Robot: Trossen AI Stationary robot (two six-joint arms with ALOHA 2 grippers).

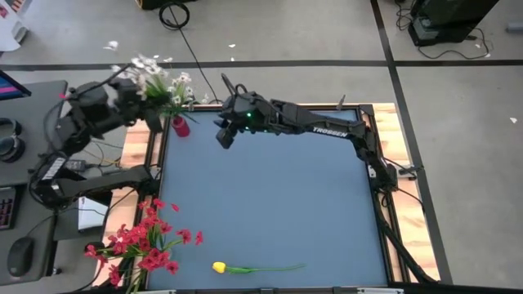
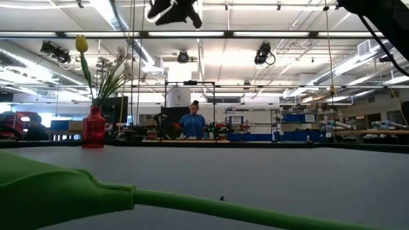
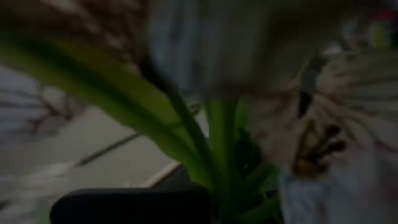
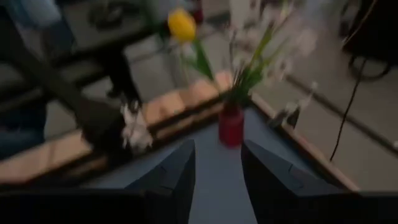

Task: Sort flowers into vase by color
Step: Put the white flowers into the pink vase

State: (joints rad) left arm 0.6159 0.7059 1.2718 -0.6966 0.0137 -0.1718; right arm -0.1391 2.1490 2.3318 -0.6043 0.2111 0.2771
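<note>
High view: vase (image 1: 180, 126) just beside right claw (image 1: 222, 135), apart.

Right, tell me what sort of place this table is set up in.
Probably a large robotics lab or workshop: long ceiling lights on open beams, workbenches with blue bins, a person standing at one, and cables across the concrete floor.

The counter (image 1: 270, 204) has a flat blue top that looks smooth and matt, with a pale wood edge. Just past the right end effector (image 4: 217, 165), with its dull dark fingers, the little red vase (image 4: 231, 125) looks shiny like glass. The red flowers (image 1: 145, 241) look like soft cloth.
</note>
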